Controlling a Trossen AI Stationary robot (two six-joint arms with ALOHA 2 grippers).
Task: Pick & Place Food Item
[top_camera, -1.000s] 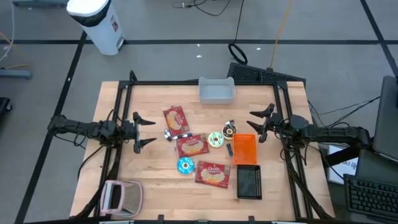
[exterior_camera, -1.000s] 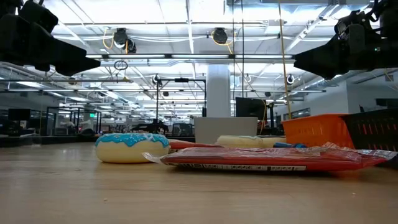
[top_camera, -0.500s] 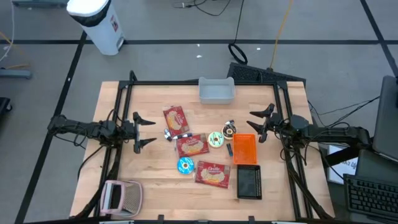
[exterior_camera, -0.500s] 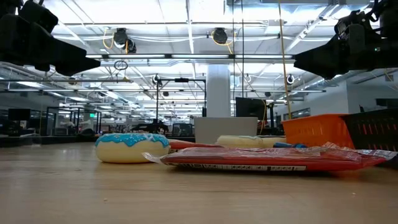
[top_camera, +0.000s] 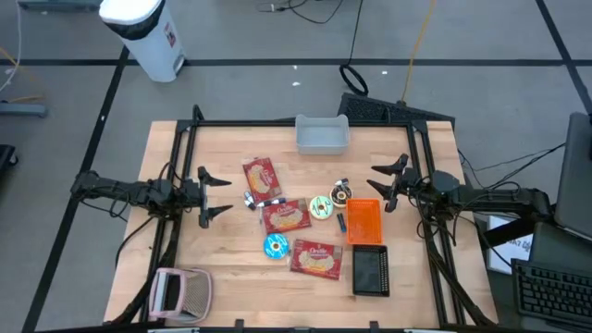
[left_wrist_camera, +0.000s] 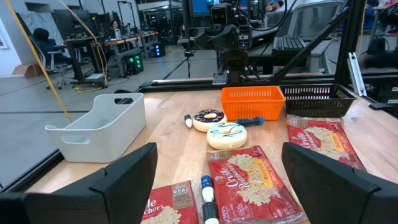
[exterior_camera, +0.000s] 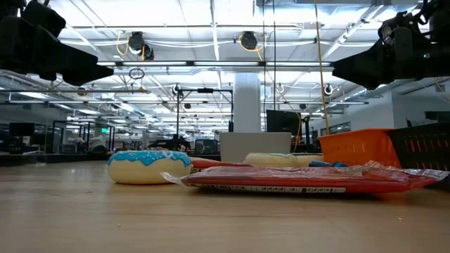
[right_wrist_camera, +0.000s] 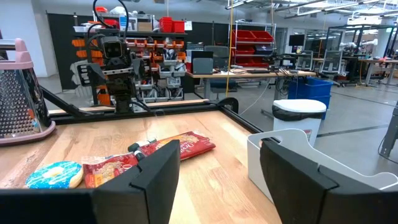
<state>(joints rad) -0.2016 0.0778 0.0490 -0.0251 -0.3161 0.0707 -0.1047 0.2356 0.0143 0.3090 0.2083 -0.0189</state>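
Note:
Food lies mid-table. Three red popcorn packets lie flat. With them are a blue-iced doughnut, a white-and-green doughnut and a chocolate doughnut. My left gripper hovers open above the table's left side, pointing level toward the food. In its wrist view, my left gripper has nothing between its fingers. My right gripper hovers open at the right side, just right of the orange basket. Its wrist view shows my right gripper empty too.
A grey-white bin stands at the far edge. A black basket sits in front of the orange one. A pink grater is at the near left corner. Marker pens lie among the packets. Black frame rails run along both sides.

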